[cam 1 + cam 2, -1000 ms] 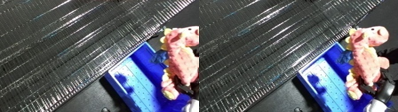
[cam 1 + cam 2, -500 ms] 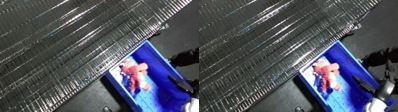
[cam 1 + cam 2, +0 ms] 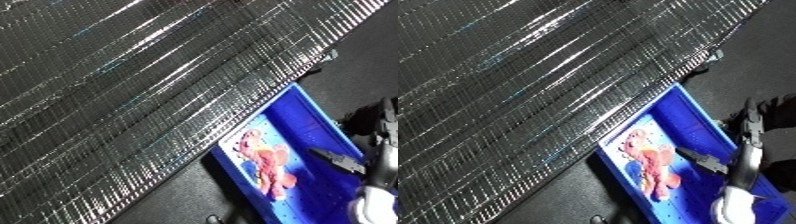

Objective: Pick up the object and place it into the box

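Looking down at the soft pink and orange plush toy [image 3: 648, 164], I see it lying flat on the floor of the blue plastic bin [image 3: 696, 111], over toward the bin's left wall and the far end; it touches nothing but the bin as far as I can tell. The bin sits just beside the edge of the big shiny wire-mesh table [image 3: 151, 85], down on the dark floor [image 3: 753, 45].

My right hand [image 3: 753, 131] hovers over the bin's right rim, well apart from the toy; one dark finger pokes out over the blue interior and the rest look fairly straight and relaxed, holding nothing, so I'd call it released. My left hand doesn't show in either view, so nothing to say there.

On handling, and this is just my read: the toy looks like stuffed fabric, so light, squishy, not fragile at all; it should flop rather than hold its shape, and the limbs will dangle if lifted by one end. Fuzzy cloth shouldn't be slippery either. If I ever had to take it again, I'd go for the thick middle of the body, fingers on one side and thumb on the other, since that's the bulkiest part and gives the most to close on; grabbing a thin arm or leg would probably let it swing and maybe slide out.

Judging from how things lie, the placing part looks done.
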